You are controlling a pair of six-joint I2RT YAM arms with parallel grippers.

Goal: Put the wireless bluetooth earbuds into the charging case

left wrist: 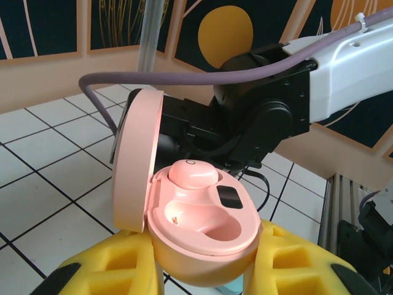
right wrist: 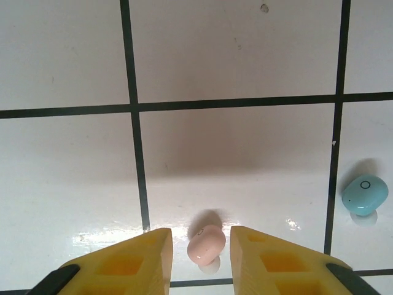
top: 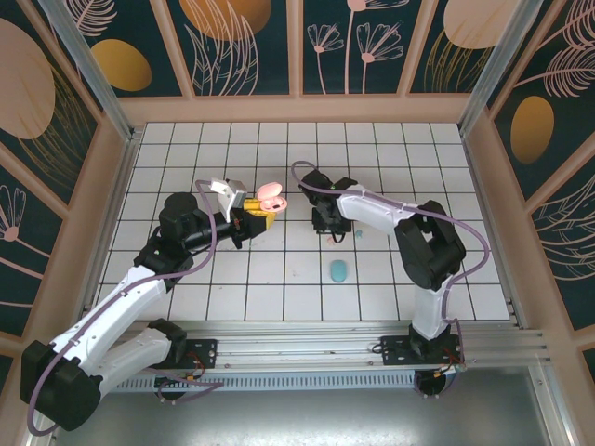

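Where the left gripper (left wrist: 206,270) clenches the pink case (left wrist: 184,216) by its base, lid swung upright, one glossy pink earbud (left wrist: 191,174) sits in the far well; near well bare. Right gripper (right wrist: 199,238) released, yellow fingers (right wrist: 270,264) either side of a second pink earbud (right wrist: 206,244) on the white tiles (right wrist: 245,153), small gaps showing. Blue earbud (right wrist: 364,192), rounded with a tiny ring mark, lies one tile over.

Top view high, looking down on table (top: 251,279), left wrist level, sharing the right arm (left wrist: 344,80) with it, right wrist close above the table, facing down.
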